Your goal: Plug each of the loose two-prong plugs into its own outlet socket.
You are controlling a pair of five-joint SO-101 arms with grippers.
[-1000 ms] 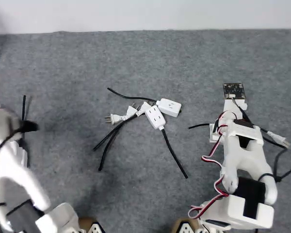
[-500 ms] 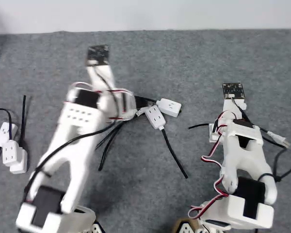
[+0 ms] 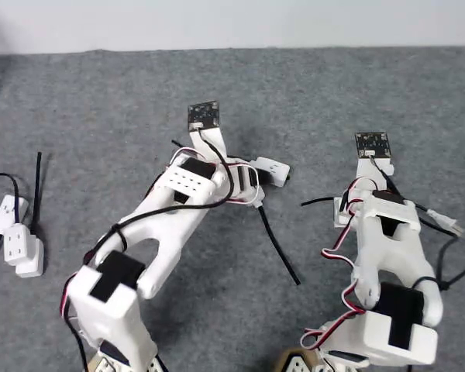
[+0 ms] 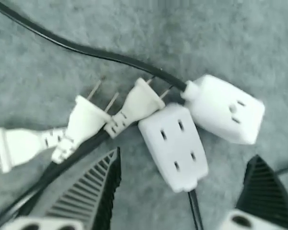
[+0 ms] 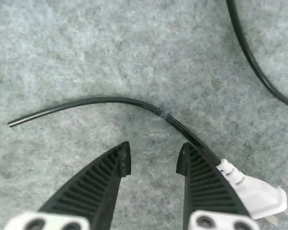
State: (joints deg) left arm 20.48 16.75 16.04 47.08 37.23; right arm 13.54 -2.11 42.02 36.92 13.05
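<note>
In the left wrist view my left gripper (image 4: pixel 182 191) is open just above a central cluster. Three white two-prong plugs (image 4: pixel 89 122) (image 4: pixel 141 103) lie loose side by side on black cords, prongs bare. Beside them are two white outlet blocks, one (image 4: pixel 175 146) between my fingers and one (image 4: pixel 225 108) farther off. In the high view the left arm (image 3: pixel 186 194) covers most of this cluster; one outlet block (image 3: pixel 270 169) sticks out. My right gripper (image 5: pixel 153 163) is open over grey carpet, with a black cord (image 5: pixel 125 101) ahead and a white plug (image 5: pixel 252 194) beside one finger.
More white outlet blocks (image 3: pixel 15 240) with black cords lie at the table's left edge. Another white plug (image 3: pixel 447 223) rests right of the right arm (image 3: pixel 384 232). A black cord (image 3: pixel 277 244) trails toward the front. Grey carpet (image 3: pixel 318 93) covers the table.
The left arm has swung from the far left edge over to the central cluster of plugs and outlets. The outlet blocks at the left edge came into sight. The right arm kept still.
</note>
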